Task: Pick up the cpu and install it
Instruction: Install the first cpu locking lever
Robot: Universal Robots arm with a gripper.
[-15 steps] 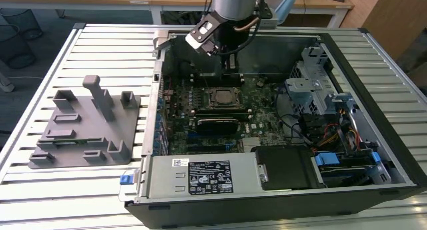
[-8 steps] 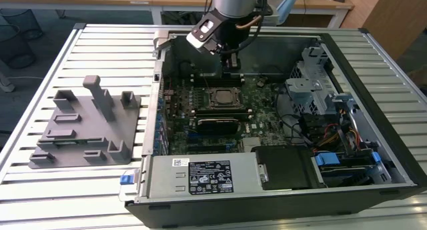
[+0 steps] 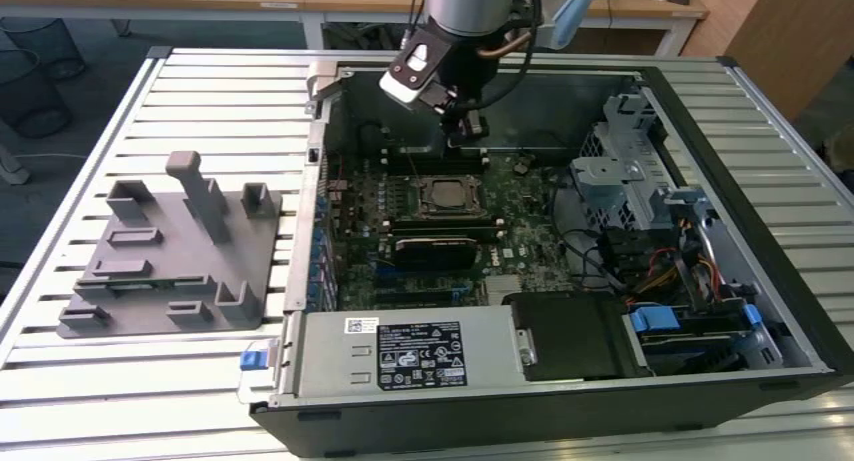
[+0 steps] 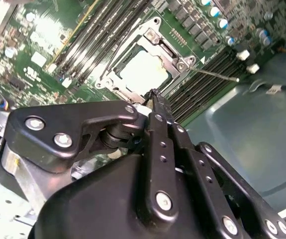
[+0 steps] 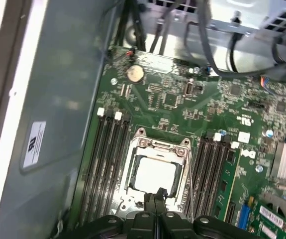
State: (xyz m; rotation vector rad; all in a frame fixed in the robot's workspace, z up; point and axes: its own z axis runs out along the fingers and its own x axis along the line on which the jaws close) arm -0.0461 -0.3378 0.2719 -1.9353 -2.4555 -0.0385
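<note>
Exterior view: the hand (image 3: pixel 463 131) hangs inside the open computer case (image 3: pixel 534 426) on the table (image 3: pixel 200 91), over the motherboard just beyond the socket (image 3: pixel 447 194). The grey holder tray (image 3: pixel 160 251) stands well apart, outside the case. Second wrist view: the fingers are pressed together with nothing between them, tips just above the socket's frame. The cpu (image 4: pixel 143 72) lies flat within that frame, and a thin lever (image 4: pixel 215 74) juts out beside the memory slots (image 4: pixel 192 92). First wrist view: the cpu sits square in the socket, fingertips near its edge. Judged risks: any descent here would strike the frame or scrape the lid. Full seating cannot be confirmed, and pressing a misaligned chip would damage the contacts beneath.
</note>
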